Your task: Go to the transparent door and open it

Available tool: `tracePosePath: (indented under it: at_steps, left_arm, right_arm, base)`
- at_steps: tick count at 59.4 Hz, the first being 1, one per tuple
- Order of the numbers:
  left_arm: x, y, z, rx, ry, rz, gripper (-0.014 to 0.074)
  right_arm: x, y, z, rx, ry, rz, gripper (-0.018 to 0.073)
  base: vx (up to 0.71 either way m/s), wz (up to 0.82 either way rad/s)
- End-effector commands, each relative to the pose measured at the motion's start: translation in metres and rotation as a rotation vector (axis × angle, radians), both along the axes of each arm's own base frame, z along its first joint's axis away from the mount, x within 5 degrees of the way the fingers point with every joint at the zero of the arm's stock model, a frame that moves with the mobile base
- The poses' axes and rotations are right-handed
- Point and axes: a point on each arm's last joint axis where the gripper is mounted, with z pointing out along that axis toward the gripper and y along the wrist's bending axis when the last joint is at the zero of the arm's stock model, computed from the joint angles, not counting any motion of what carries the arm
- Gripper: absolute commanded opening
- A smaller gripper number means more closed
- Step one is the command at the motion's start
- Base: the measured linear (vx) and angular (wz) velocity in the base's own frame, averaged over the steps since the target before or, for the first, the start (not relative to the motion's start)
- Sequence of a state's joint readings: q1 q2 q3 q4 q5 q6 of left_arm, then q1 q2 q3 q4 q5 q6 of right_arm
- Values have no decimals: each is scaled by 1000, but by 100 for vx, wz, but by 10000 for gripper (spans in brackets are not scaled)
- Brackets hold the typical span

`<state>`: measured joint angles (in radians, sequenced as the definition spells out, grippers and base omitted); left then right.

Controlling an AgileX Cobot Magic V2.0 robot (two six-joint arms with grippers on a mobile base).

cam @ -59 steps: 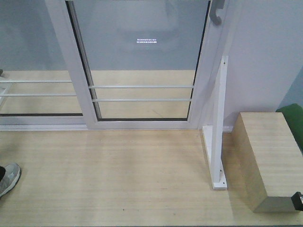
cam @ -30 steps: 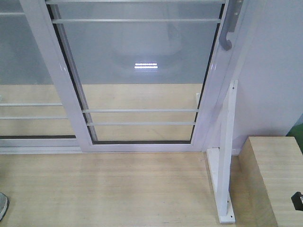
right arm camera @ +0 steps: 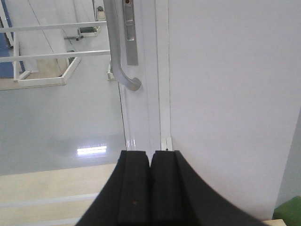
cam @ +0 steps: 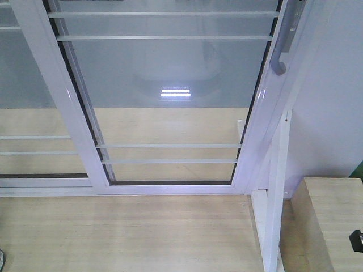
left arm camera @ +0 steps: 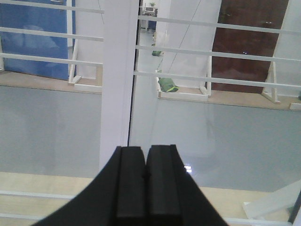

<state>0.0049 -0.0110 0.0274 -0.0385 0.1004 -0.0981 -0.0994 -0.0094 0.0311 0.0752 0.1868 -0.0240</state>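
Note:
The transparent door [cam: 170, 90] is a white-framed glass panel with thin white bars, closed against the white wall. Its curved grey pull handle [cam: 281, 51] sits on the right stile and also shows in the right wrist view [right arm camera: 123, 61]. My right gripper [right arm camera: 150, 153] is shut and empty, below the handle and short of the stile. My left gripper [left arm camera: 146, 148] is shut and empty, facing the white stile [left arm camera: 117, 75] where the two glass panels meet.
A second white-framed glass panel without a handle [cam: 28, 113] stands to the left. A white support post [cam: 278, 187] rises at the door's right side. A light wooden box [cam: 334, 221] lies at the lower right. White wall [right arm camera: 230, 94] is on the right.
The front view has come closer to the door: the frame and handle have grown larger and shifted down and right, and the shoe at the lower left has almost left the view.

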Motion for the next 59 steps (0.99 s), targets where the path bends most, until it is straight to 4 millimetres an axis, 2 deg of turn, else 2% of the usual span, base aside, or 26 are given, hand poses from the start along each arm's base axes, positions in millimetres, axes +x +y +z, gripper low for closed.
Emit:
tracePosePath:
  at_steps: [1, 59]
  left_arm:
    - [1, 0, -2, -16, -57, -1, -7]
    - [1, 0, -1, -16, -69, 0, -7]
  right_arm:
    - [0, -1, 4, -18, -87, -5, -8]
    - [0, -1, 8, -22, -123, -8, -8]
  base:
    - [10, 0]
    - [3, 0]
